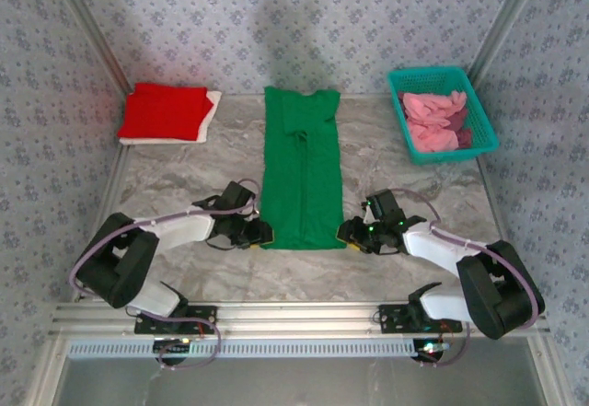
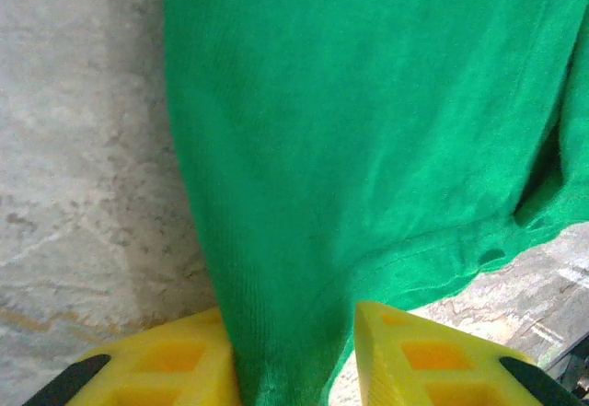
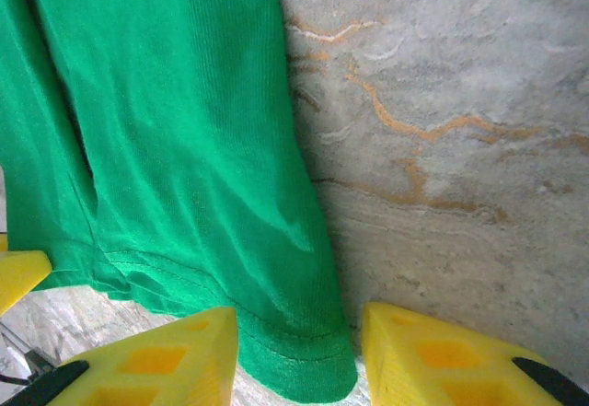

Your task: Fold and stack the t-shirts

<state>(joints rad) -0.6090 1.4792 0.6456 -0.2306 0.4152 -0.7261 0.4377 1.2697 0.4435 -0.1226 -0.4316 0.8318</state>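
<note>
One green t-shirt (image 1: pixel 302 171), two folded t-shirts (image 1: pixel 168 113), one basket (image 1: pixel 442 113), two arms (image 1: pixel 166 231).

Bare table (image 1: pixel 184 171) flanks the green t-shirt (image 1: pixel 301 167); basket (image 1: pixel 440 111) far right.

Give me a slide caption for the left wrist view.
Yellow fingers of the left gripper straddle the green t-shirt hem on marble table.

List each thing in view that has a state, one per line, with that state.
green t-shirt: flat on the table, sides folded in to a long strip.
red t-shirt: folded, on top of the white one.
white t-shirt: folded, under the red.
basket: holds crumpled pink t-shirts.
left gripper: closing on the green hem corner.
right gripper: jaws astride the other hem corner.
</note>
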